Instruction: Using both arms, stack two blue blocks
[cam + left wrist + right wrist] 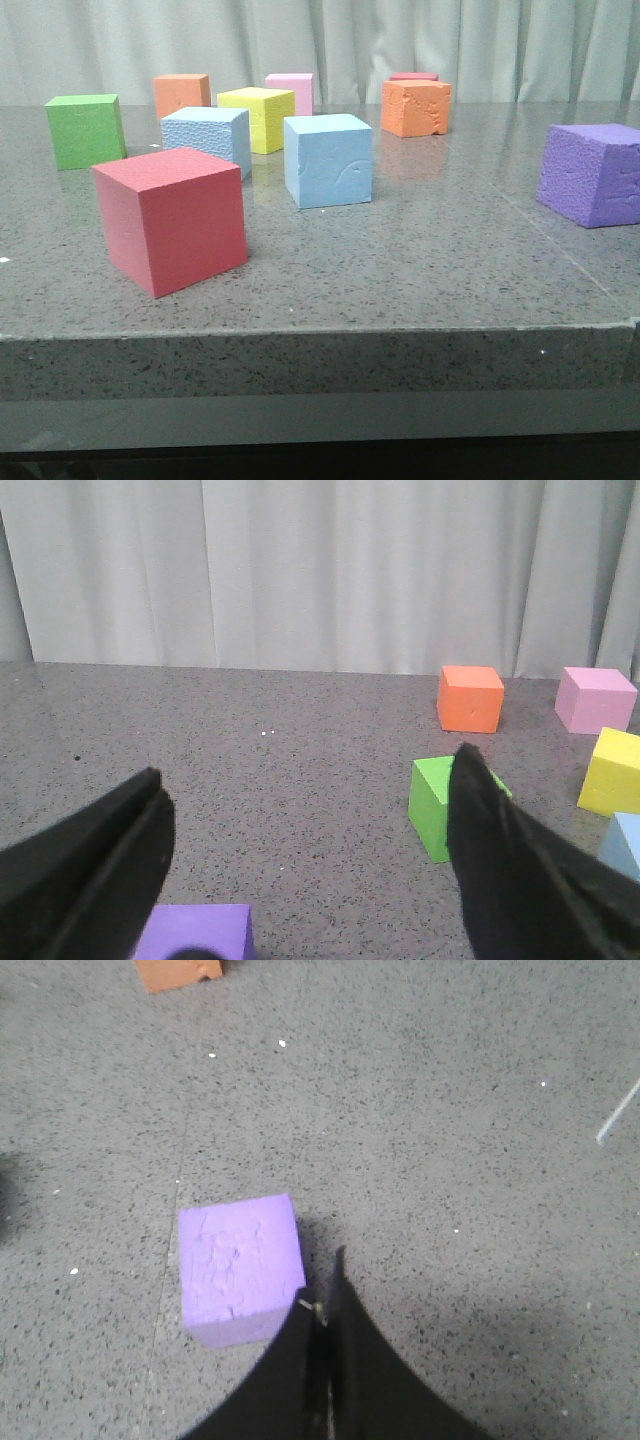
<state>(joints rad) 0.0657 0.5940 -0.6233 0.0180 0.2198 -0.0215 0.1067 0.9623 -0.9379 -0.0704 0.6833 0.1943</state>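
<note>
On the grey table [420, 250] the two blue blocks sit near the middle, apart from each other and unstacked: the pebbly blue block [208, 138] stands just behind the red cube [172, 218], and the smooth blue block [328, 159], marked with a curved scratch, stands to its right, with the yellow cube [259, 117] behind the gap between them. Neither arm appears in the front view. In the left wrist view the left gripper [305, 825] is spread wide with nothing between its fingers [505, 860]; a green cube [432, 798] lies past them, and a sliver of a blue block [626, 845] shows at the frame's edge. In the right wrist view the right gripper [322, 1325] has its fingers pressed together, holding nothing, above the table just beside the purple cube [240, 1265]. Orange [415, 107], pink [291, 90] and green cubes stand farther back.
</note>
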